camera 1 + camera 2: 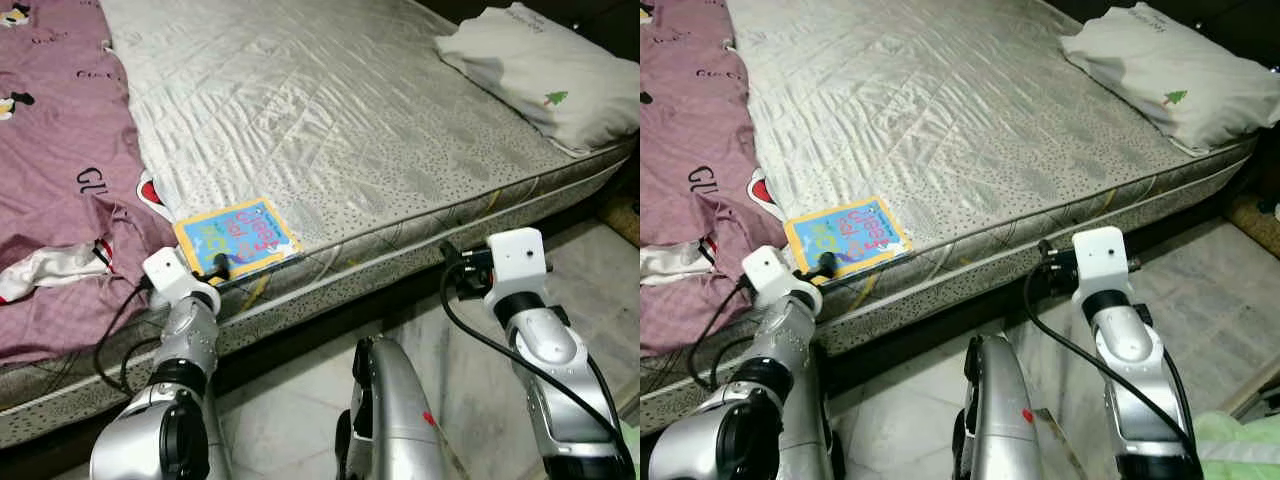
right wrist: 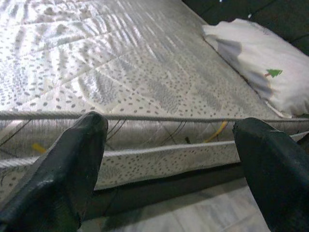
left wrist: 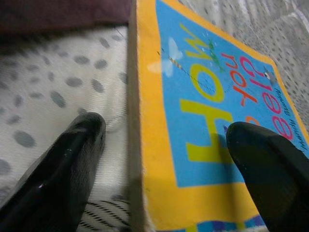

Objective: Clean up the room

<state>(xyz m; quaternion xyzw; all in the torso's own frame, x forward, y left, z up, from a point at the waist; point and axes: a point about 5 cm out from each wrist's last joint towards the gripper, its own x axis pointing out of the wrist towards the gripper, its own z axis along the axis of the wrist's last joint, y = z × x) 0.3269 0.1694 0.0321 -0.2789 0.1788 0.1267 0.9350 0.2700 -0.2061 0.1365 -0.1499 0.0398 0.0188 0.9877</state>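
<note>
Book point(image 1: 237, 236) flat at the bed's point(image 1: 380, 130) front edge beside purple blanket point(image 1: 55, 170), left claw point(image 3: 164, 159) apart, straddling the book's edge, right claw point(image 2: 169, 164) apart facing the mattress side, pillow point(image 1: 535, 70) at far corner.

The two eye views look forward and down from the head onto the bed point(image 1: 350, 130), both taking in the pink blanket point(image 1: 55, 170), the book point(image 1: 236, 237) at the mattress edge and the pillow point(image 1: 1160, 75) on the far right. The left wrist view sits very close over that same book point(image 3: 212, 121), looking along its fingers point(image 3: 63, 169). The right wrist view looks from low beside the bed, across the mattress side toward the pillow point(image 2: 260, 63).
</note>
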